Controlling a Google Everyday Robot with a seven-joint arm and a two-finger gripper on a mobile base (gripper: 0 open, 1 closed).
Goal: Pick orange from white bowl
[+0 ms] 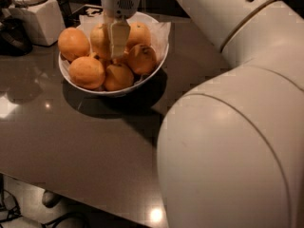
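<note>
View of the desk (pixel 71 141) with the tool (pixel 118 50) lowered into the bowl (pixel 118 92). We see the tool hanging from its pale wrist straight down into the middle of the fruit, its tip among the two rear fruits and the ones in front of it. We cannot tell whether the tool is apart or together, nor whether it presses on any fruit.

Progress: we judge the pick as reached but not completed. We count six fruits in the bowl with the crinkled paper (pixel 159 31); whether the yellowish one is being raised we cannot tell. The orange (pixel 100 41) that we take as the target, the yellowish one, is right at one side of the tool; whether it is held we cannot tell. Another fruit sits just beside the tool on the opposite side, and a speckled one (pixel 142 59) lies nearer to us on that same side. What is left, in our judgement, is to lift the orange clear of the rim.

Writing: we read no brand, label or lettering. The white box (pixel 43 21), well apart from the tool to the left, shows none. The arm (pixel 237 141) fills the right of the view.
</note>
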